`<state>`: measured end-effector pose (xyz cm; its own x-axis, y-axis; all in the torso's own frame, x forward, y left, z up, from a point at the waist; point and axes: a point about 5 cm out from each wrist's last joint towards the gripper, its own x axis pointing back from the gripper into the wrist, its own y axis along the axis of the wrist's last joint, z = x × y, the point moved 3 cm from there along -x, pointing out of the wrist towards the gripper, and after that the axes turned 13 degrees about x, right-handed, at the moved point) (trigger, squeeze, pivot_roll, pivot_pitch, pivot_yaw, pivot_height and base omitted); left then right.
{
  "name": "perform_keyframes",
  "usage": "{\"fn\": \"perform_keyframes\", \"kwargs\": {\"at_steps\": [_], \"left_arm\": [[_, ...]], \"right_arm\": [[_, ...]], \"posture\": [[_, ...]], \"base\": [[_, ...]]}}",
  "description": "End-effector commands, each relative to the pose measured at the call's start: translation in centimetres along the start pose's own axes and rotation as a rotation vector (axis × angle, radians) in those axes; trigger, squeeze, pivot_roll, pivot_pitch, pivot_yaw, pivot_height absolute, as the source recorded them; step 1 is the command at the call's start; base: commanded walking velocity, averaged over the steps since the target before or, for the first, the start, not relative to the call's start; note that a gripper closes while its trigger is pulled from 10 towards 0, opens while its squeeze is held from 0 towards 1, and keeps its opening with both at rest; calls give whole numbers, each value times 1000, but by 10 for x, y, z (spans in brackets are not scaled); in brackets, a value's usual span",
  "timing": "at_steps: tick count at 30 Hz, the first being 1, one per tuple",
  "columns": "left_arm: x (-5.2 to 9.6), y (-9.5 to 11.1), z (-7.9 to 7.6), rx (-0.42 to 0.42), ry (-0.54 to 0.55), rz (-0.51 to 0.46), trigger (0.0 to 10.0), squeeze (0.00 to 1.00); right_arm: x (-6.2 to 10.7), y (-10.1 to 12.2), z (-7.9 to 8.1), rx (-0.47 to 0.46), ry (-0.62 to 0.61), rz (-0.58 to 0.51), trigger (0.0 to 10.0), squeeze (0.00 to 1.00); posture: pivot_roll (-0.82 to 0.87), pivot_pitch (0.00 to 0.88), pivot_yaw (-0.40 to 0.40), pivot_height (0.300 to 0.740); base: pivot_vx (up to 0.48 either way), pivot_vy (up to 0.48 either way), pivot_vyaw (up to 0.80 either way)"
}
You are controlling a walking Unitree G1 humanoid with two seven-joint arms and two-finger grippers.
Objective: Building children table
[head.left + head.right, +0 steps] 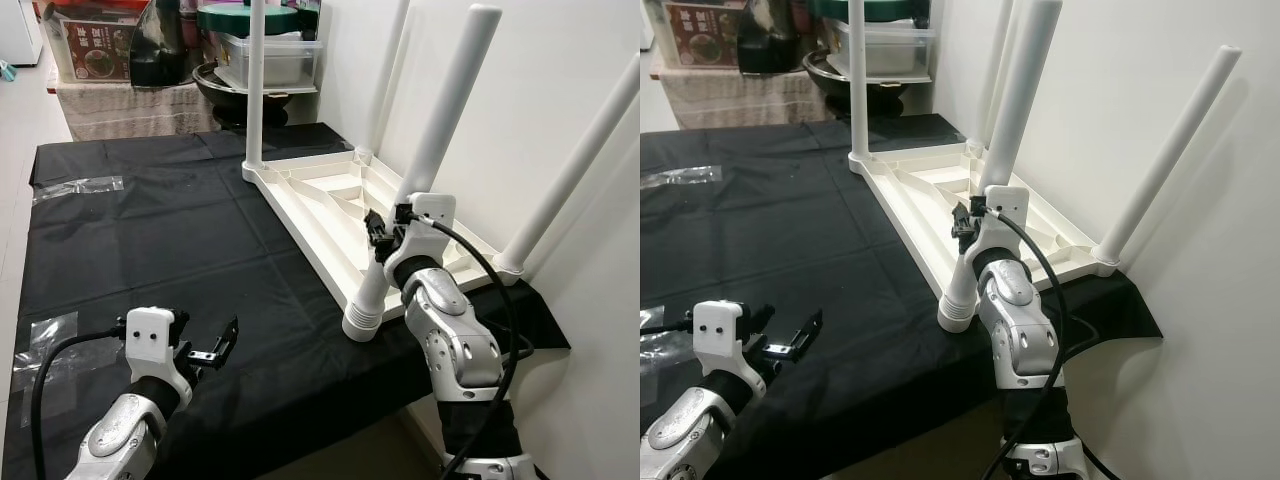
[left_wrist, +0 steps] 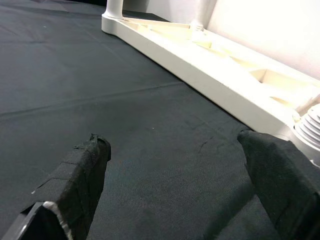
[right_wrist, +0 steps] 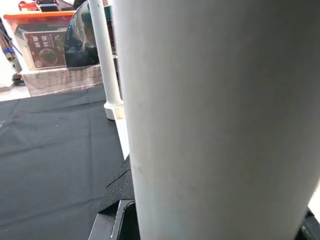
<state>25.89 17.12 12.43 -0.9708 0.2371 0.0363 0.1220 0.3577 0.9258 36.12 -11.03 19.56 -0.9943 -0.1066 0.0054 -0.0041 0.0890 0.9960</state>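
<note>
A white children's table lies upside down on the black cloth, its four white legs pointing up. My right gripper is shut on the nearest leg, a little above that leg's ribbed base. In the right wrist view this leg stands close in front, with a black finger pad against its side. My left gripper hovers low over the cloth at the front left, open and holding nothing. Its two padded fingers point toward the table's rim.
The black cloth covers the work surface and drops off at the front edge. A white wall runs close along the right behind the legs. Boxes and a plastic tub stand at the back. Clear tape lies on the left.
</note>
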Motion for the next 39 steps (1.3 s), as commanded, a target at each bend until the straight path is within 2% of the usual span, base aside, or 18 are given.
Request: {"fn": "perform_keyframes", "kwargs": {"at_steps": [1, 22, 23, 27, 28, 29, 30, 31, 38, 39], "left_arm": [[-1, -3, 0, -7, -6, 11, 10000, 0], [-2, -4, 0, -6, -12, 15, 10000, 0], [-2, -4, -1, -6, -14, 15, 10000, 0], [-2, -4, -2, -5, -17, 15, 10000, 0], [-2, -4, -2, -4, -18, 16, 10000, 0], [-2, -5, -2, -3, -20, 17, 10000, 0], [-2, -5, -3, -3, -21, 17, 10000, 0], [-2, -5, -3, -3, -23, 19, 10000, 0], [-2, -4, -2, -8, -28, 23, 10000, 0], [-3, -4, -2, -8, -30, 23, 10000, 0]], "right_arm": [[4, -42, 5, -37, 30, 187, 10000, 0], [5, -41, 6, -20, 40, 175, 10000, 0], [5, -40, 6, -19, 38, 172, 10000, 357], [5, -37, 6, -17, 36, 164, 10000, 392], [5, -36, 6, -17, 36, 162, 10000, 392], [5, -33, 6, -11, 39, 153, 10000, 310], [5, -31, 7, -7, 41, 148, 10000, 310], [5, -28, 7, -3, 42, 135, 10000, 0], [5, -21, 6, -14, 43, 110, 10000, 0], [5, -20, 6, -18, 42, 105, 10000, 106]], "posture": [[82, 0, -107, 740], [82, 0, -109, 740], [81, 0, -110, 740], [82, 0, -110, 740], [82, 0, -110, 740], [82, 0, -110, 740], [82, 0, -110, 740], [82, 0, -108, 740], [79, 0, -104, 740], [80, 0, -104, 740]], "base": [[0, 0, 0], [0, 0, 0], [0, 0, 0], [0, 0, 0], [0, 0, 0], [0, 0, 0], [0, 0, 0], [0, 0, 0], [0, 0, 0], [0, 0, 0]]}}
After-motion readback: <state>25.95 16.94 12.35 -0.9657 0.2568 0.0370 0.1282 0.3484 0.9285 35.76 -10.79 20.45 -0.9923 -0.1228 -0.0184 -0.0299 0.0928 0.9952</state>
